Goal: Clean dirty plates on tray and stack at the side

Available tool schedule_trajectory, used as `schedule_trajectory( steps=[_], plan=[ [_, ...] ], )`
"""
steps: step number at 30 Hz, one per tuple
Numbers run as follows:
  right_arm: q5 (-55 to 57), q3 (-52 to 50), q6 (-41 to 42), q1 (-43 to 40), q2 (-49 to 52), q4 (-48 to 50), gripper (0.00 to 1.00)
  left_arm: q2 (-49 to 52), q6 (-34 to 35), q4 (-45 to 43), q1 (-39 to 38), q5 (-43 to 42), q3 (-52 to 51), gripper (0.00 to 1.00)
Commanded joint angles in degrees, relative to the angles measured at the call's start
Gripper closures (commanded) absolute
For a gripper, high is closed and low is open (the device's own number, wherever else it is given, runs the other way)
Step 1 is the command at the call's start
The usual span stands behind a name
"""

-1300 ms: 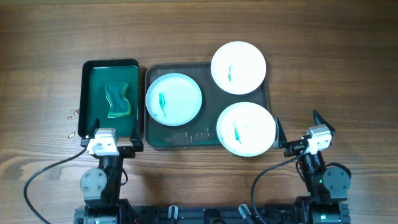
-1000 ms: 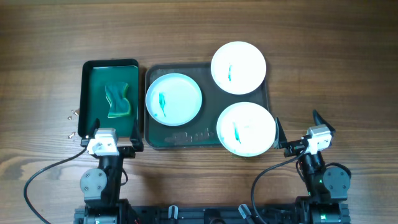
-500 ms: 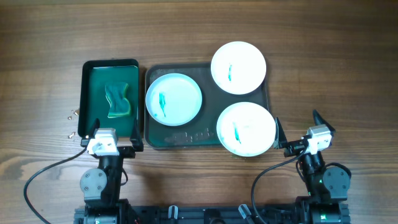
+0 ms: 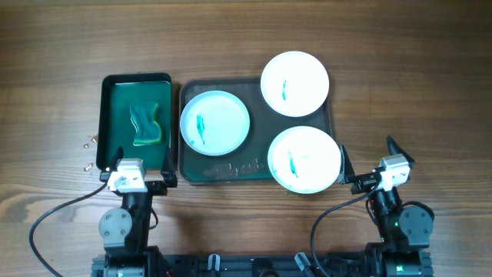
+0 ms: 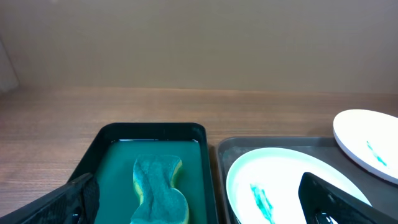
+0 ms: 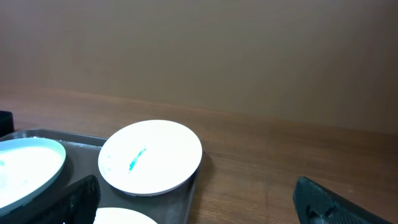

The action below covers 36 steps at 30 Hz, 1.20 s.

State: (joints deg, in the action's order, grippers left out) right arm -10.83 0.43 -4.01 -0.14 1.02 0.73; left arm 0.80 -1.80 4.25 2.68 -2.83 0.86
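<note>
Three white plates lie on the dark green tray (image 4: 231,171): one at its left (image 4: 215,121), one at the back right (image 4: 295,83), one at the front right (image 4: 304,159). Each bears a small teal smear. The back right and front right plates overhang the tray's rim. My left gripper (image 4: 140,175) is open and empty at the table's front, below the small tray. My right gripper (image 4: 370,163) is open and empty, just right of the front right plate. The left wrist view shows the left plate (image 5: 292,186). The right wrist view shows the back right plate (image 6: 150,155).
A smaller bright-green tray (image 4: 115,100) holding a blue-green sponge (image 4: 146,125) stands left of the big tray; the sponge also shows in the left wrist view (image 5: 158,190). A few small bits (image 4: 89,152) lie on the wood left of it. Bare wooden table surrounds the trays.
</note>
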Motion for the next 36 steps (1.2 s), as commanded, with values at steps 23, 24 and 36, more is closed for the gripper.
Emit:
schedule_trajectory(
  steps=[23,24,36],
  plan=[
    [-2.71,4.63,7.69,0.28,0.42,3.39,0.00,5.27,9.79,-11.96,-0.22,-5.25,3.02,0.00],
    [-2.71,4.63,8.68,0.28,0.68,3.19,0.00,5.27,9.77,-12.83,-0.22,-5.22,3.02,0.00],
    [-5.66,9.35,8.79,0.28,9.09,3.13,0.01,5.27,9.77,-12.63,-0.22,-10.84,3.02,0.00]
  ],
)
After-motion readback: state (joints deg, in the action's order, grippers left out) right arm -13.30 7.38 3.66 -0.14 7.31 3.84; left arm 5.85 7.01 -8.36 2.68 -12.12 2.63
